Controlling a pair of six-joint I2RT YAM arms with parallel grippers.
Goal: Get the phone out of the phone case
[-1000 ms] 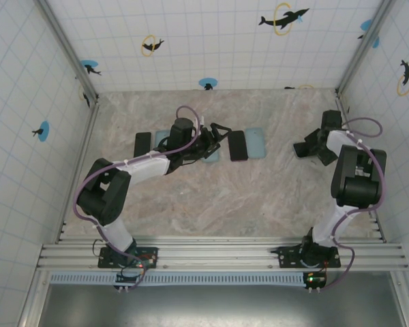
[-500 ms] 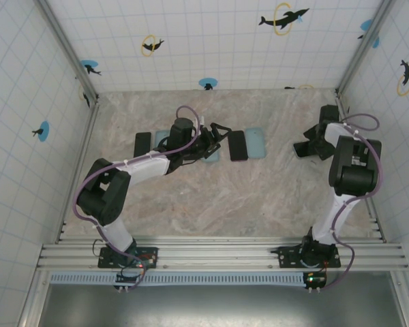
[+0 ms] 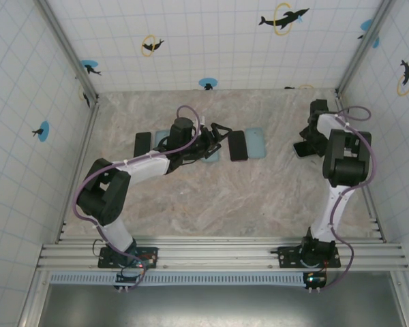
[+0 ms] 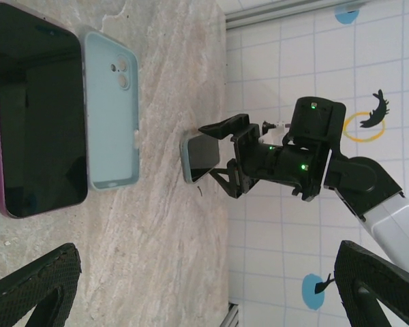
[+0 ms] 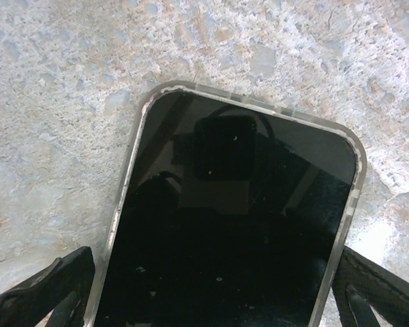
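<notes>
Top external: right arm (image 3: 345, 160) reaches forward; fingers (image 5: 51, 289) flank cased phone (image 5: 232, 238).

Top cam sits high up behind both arm bases (image 3: 129, 257), looking down on the whole desk (image 3: 225, 197) from pretty far. Left wrist cam is low and rolled sideways, peering across the desk past a dark phone (image 4: 37, 109) and a pale blue case (image 4: 112, 116) toward the right arm (image 4: 388, 214) by the wall (image 4: 313, 68). Right wrist cam points straight down, super close on a cased phone (image 5: 232, 252), the same one left wrist catches far off.
</notes>
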